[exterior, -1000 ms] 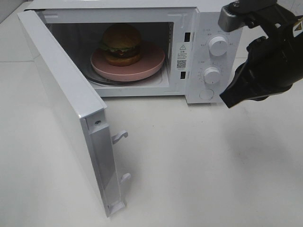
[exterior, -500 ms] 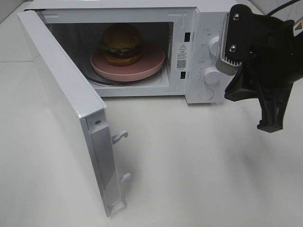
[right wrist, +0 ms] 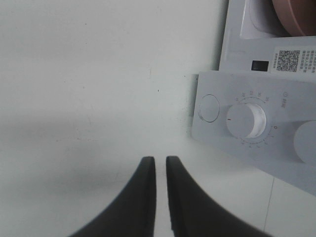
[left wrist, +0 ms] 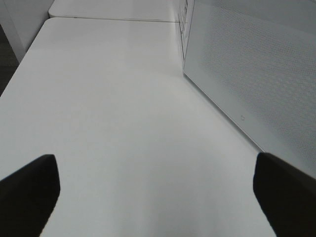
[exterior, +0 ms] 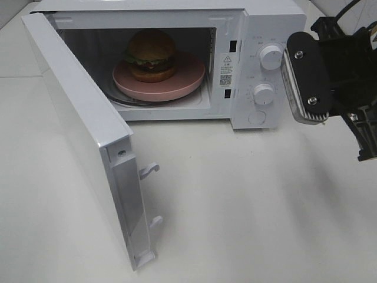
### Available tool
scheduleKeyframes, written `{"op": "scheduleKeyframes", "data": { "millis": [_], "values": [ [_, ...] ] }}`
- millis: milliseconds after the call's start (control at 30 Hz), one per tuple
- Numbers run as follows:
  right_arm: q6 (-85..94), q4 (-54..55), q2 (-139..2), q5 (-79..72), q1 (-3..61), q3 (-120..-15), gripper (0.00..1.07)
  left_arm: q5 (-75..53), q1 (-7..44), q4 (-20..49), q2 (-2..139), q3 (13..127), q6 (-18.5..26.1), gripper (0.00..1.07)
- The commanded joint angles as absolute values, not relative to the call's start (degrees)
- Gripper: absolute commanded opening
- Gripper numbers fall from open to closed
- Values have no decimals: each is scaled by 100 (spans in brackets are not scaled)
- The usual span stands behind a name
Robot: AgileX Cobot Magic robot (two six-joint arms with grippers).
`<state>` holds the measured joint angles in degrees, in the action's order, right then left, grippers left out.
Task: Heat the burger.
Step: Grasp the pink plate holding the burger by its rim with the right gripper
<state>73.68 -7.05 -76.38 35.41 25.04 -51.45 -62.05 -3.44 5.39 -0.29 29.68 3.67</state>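
Observation:
The burger, with its brown domed bun and green lettuce, sits on a pink plate inside the open microwave. My right gripper hangs at the far right, in front of and beside the control panel, fingers pointing down at the table. In the right wrist view this gripper has its fingers almost together, with only a thin slit and nothing between them. My left gripper is open wide and empty, low over the bare table beside the door's outer face. It is out of the exterior view.
The microwave door swings far out over the left of the table, latch hooks pointing right. On the panel are an upper knob, a lower knob and a round button. White tabletop lies in front.
My right arm has swung to the right, away from the knobs, and its wrist has turned so the fingers point down. The burger, plate and door have not moved.

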Motion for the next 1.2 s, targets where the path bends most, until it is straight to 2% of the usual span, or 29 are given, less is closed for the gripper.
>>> {"op": "scheduleKeyframes", "data": {
  "millis": [33,133,200,233,267,300,333,367,400,433,467,500,533,567,600,900,1200],
  "values": [
    [7431,-785,-7626,3518,2561,-5185,15,-6131,-355,573,-132,2968,350,100],
    [7265,-974,-7701,3495,2762,-5185,18,-6131,-355,573,-132,2968,350,100],
    [6835,-1100,-7838,3409,2899,-5185,28,-6131,-355,573,-132,2968,350,100],
    [6835,-1100,-7838,3409,2899,-5185,28,-6131,-355,573,-132,2968,350,100],
    [6549,-1134,-7924,3312,2911,-5185,38,-6131,-355,573,-132,2968,350,100],
    [6549,-1134,-7924,3312,2911,-5185,38,-6131,-355,573,-132,2968,350,100],
    [6325,-1209,-8021,3231,2974,-5185,52,-6131,-355,573,-132,2968,350,100],
    [6257,-1232,-8044,3191,2991,-5185,60,-6131,-355,573,-132,2968,350,100],
    [6257,-1232,-8044,3191,2991,-5185,60,-6131,-355,573,-132,2968,350,100],
    [6136,-1272,-8136,3117,3019,-5208,74,-6131,-355,573,-132,2968,350,100],
    [6108,-1283,-8176,3094,3019,-5237,82,-6131,-355,573,-132,2968,350,100],
    [6108,-1283,-8176,3094,3019,-5237,82,-6131,-355,573,-132,2968,350,100],
    [6050,-1289,-8308,3083,3019,-5329,93,-6131,-355,573,-132,2968,350,100],
    [6050,-1289,-8308,3083,3019,-5329,93,-6131,-355,573,-132,2968,350,100],
    [6028,-1312,-8440,3071,3019,-5466,100,-6131,-355,573,-132,2968,350,100],
    [5546,-1839,-9305,3042,3587,-6331,99,-6131,-355,573,-132,2968,350,100],
    [5392,-2017,-9975,3019,3759,-6967,97,-6131,-355,573,-132,2968,350,100]
  ]
}}
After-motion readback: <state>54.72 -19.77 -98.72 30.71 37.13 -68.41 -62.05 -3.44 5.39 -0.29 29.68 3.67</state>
